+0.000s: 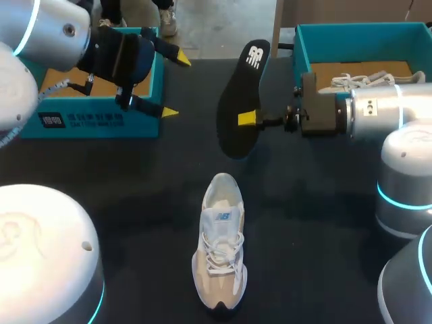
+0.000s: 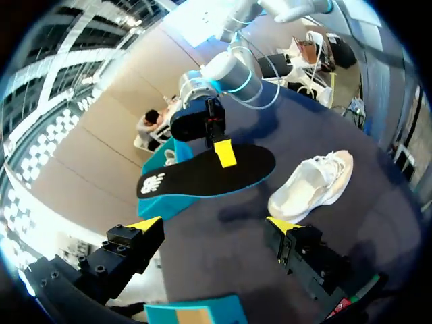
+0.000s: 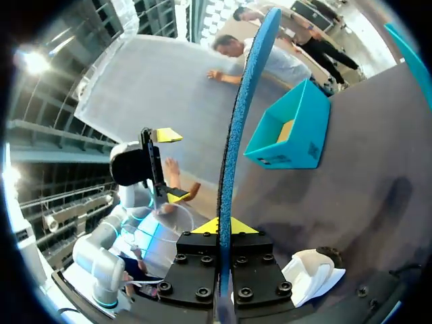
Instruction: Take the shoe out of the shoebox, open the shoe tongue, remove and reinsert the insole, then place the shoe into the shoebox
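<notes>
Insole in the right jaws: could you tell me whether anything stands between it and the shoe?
Nothing visible does: only bare table lies between the raised insole and the white shoe.

Table (image 1: 135,202) here is a plain dark, matte top. Standing right on it is a white-and-beige shoe (image 1: 219,250), upright on its sole, about mid-table toward the near side. Past the shoe and off to its left sits an open teal shoebox (image 1: 94,121). Past the shoe to its right is a second teal shoebox (image 1: 351,47). Both are well apart from the shoe.
</notes>
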### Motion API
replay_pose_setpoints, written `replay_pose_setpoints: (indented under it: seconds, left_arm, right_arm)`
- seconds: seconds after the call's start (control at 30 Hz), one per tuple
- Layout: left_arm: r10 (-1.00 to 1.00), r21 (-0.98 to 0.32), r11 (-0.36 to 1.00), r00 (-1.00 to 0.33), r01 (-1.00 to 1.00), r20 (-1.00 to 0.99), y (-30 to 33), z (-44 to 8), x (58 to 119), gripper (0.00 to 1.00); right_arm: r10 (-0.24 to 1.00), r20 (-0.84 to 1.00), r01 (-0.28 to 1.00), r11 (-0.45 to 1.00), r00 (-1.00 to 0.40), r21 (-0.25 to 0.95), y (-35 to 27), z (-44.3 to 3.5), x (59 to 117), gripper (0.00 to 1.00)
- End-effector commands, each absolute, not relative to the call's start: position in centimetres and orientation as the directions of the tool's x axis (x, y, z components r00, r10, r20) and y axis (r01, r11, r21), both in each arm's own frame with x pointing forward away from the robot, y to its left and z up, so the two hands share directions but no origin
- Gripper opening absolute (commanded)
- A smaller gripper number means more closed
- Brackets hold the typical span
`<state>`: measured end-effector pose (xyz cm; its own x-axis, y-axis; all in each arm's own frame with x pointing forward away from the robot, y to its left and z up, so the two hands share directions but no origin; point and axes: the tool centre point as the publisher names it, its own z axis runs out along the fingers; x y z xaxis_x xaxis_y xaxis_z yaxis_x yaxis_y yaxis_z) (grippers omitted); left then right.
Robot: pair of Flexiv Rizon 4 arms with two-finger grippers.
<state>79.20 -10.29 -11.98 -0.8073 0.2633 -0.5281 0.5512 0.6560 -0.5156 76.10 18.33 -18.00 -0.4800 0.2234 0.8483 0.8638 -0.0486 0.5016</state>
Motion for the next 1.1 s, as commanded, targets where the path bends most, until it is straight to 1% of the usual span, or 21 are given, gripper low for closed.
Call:
replay_pose_setpoints:
  seconds: [0.03, 0.5, 0.57, 0.8, 0.97, 1.1]
  left_arm:
    - [0.342, -0.366, 0.79, -0.848, 0.493, -0.404, -10.2, -12.1, 78.9, 1.0]
    - [0.342, -0.366, 0.79, -0.848, 0.493, -0.404, -10.2, -12.1, 78.9, 1.0]
    - [0.328, -0.381, 0.8, -0.869, 0.464, -0.369, -10.3, -12.3, 79.5, 1.0]
    - [0.249, -0.409, 0.852, -0.94, 0.326, -0.232, -8.7, -13.8, 79.3, 1.0]
    - [0.196, -0.435, 0.866, -0.968, 0.246, -0.157, -7.4, -15.0, 78.7, 1.0]
    - [0.2, -0.431, 0.876, -0.976, 0.218, -0.089, -6.8, -17.0, 77.8, 1.0]
  right_arm:
    - [0.287, 0.835, 0.86, -0.066, -0.469, 0.506, 19.1, -18.1, 75.2, 0.0]
    - [0.287, 0.835, 0.86, -0.066, -0.469, 0.506, 19.1, -18.1, 75.2, 0.0]
    - [0.291, 0.83, 0.855, -0.066, -0.477, 0.514, 19.2, -18.3, 75.4, 0.0]
    - [0.256, 0.808, 0.808, -0.136, -0.531, 0.574, 19.1, -19.9, 75.5, 0.0]
    - [0.255, 0.778, 0.77, -0.156, -0.574, 0.619, 19.2, -20.9, 75.6, 0.0]
    - [0.255, 0.776, 0.771, -0.144, -0.577, 0.62, 19.4, -22.0, 75.7, 0.0]
